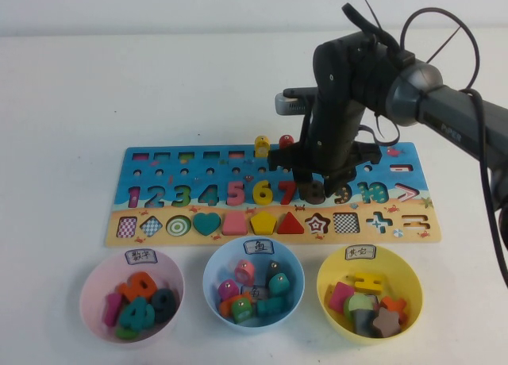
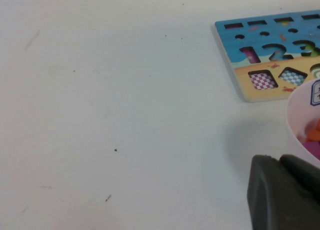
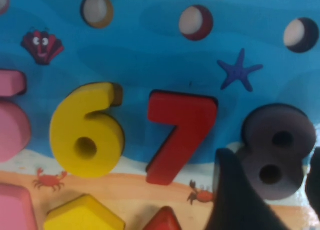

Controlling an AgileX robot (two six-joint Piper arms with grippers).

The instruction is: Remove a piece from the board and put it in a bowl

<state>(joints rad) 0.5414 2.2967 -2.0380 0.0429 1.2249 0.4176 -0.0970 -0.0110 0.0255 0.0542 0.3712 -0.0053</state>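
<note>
The right hand is seen lowered over the board on the white table, its fingers spread open and set either side of the dark 8, which sits in its slot beside the red 7 and is not yet gripped. One dark fingertip is pictured just beside the 8's lower half. The yellow 6 is shown next to the 7. The pink bowl, the leftmost of three, is placed in front of the board's left end. The left hand is held above the table beside that bowl; it is closed.
</note>
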